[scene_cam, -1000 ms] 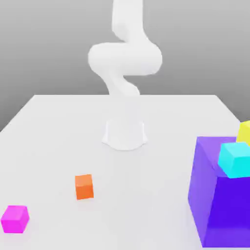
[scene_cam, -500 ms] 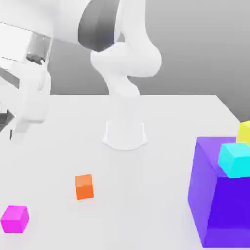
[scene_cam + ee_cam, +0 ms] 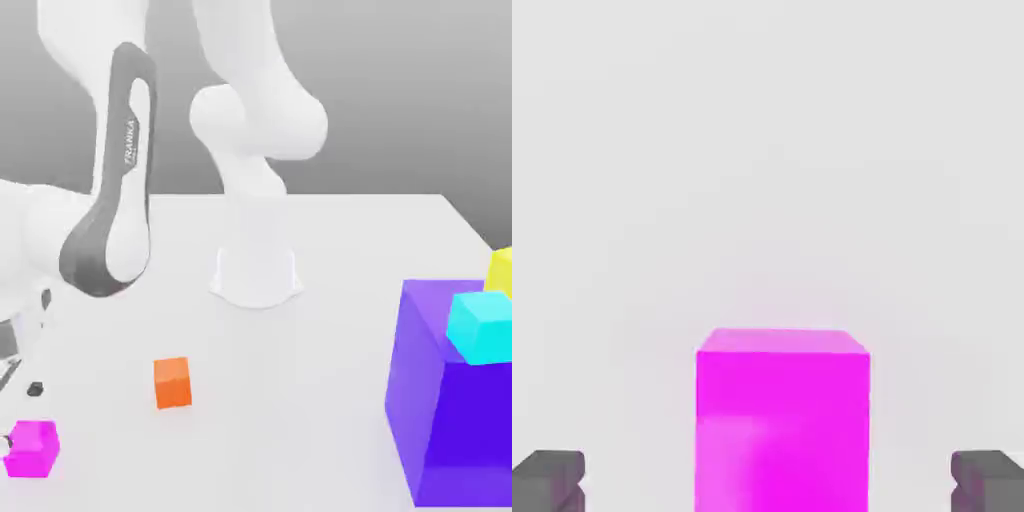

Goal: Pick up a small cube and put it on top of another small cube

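Note:
The small magenta cube (image 3: 31, 448) rests on the white table (image 3: 300, 420) at the front of the exterior view's left. My gripper (image 3: 20, 415) hangs just above and around it, at the end of the arm that reaches down on that side. In the hand view the magenta cube (image 3: 782, 420) stands between my two dark fingertips (image 3: 547, 478), with a wide gap on each side. The gripper (image 3: 768, 485) is open and touches nothing. A small orange cube (image 3: 173, 382) sits on the table, a short way toward the exterior view's right of the magenta one.
A big purple block (image 3: 455, 420) stands at the front of the exterior view's right, with a cyan cube (image 3: 482, 326) on top of it and a yellow cube (image 3: 501, 270) behind. The robot's base (image 3: 256, 275) sits mid-table.
The arm has swung down from out of frame to the exterior view's left, bringing the gripper low over the magenta cube. None of the cubes has moved.

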### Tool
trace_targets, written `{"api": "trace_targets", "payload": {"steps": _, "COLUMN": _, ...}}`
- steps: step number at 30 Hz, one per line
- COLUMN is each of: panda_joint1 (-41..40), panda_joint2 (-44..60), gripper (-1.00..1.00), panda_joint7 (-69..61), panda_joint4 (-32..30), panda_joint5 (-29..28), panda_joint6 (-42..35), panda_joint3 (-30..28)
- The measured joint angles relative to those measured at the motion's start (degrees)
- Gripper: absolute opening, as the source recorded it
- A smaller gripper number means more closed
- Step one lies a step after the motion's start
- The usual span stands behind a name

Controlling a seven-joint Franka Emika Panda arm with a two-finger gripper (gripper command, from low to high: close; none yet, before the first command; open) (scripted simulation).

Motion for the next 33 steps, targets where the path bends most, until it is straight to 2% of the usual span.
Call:
{"api": "trace_targets", "payload": {"steps": 1, "panda_joint1": 0.0, "panda_joint2": 1.3, "gripper": -1.0, "panda_joint7": 0.1, "panda_joint4": 0.3, "panda_joint5": 0.0, "panda_joint6": 1.0, "panda_joint3": -0.1}}
{"api": "trace_targets", "payload": {"steps": 8, "panda_joint1": 0.0, "panda_joint2": 1.3, "gripper": -1.0, "panda_joint7": 0.0, "panda_joint4": 0.2, "panda_joint5": 0.0, "panda_joint6": 1.1, "panda_joint3": 0.0}}
{"api": "trace_targets", "payload": {"steps": 13, "panda_joint1": 1.0, "panda_joint2": -8.1, "gripper": -1.0, "panda_joint7": 1.6, "panda_joint4": -1.1, "panda_joint5": -0.1, "panda_joint6": -6.8, "panda_joint3": 0.4}}
{"api": "trace_targets", "payload": {"steps": 20, "panda_joint1": 14.4, "panda_joint2": -20.1, "gripper": -1.0, "panda_joint7": 22.6, "panda_joint4": 4.1, "panda_joint5": -1.3, "panda_joint6": -22.8, "panda_joint3": 8.4}}
{"api": "trace_targets", "payload": {"steps": 28, "panda_joint1": 36.7, "panda_joint2": -31.0, "gripper": -1.0, "panda_joint7": 46.2, "panda_joint4": 10.5, "panda_joint5": 2.6, "panda_joint6": -40.7, "panda_joint3": 19.5}}
{"api": "trace_targets", "payload": {"steps": 31, "panda_joint1": 38.6, "panda_joint2": -30.0, "gripper": -1.0, "panda_joint7": 51.4, "panda_joint4": 8.7, "panda_joint5": 2.3, "panda_joint6": -38.4, "panda_joint3": 20.8}}
{"api": "trace_targets", "payload": {"steps": 32, "panda_joint1": 38.7, "panda_joint2": -29.3, "gripper": 1.0, "panda_joint7": 52.0, "panda_joint4": 7.5, "panda_joint5": 2.1, "panda_joint6": -36.6, "panda_joint3": 20.9}}
{"api": "trace_targets", "payload": {"steps": 33, "panda_joint1": 38.7, "panda_joint2": -29.3, "gripper": 1.0, "panda_joint7": 52.0, "panda_joint4": 7.5, "panda_joint5": 2.1, "panda_joint6": -36.6, "panda_joint3": 20.9}}
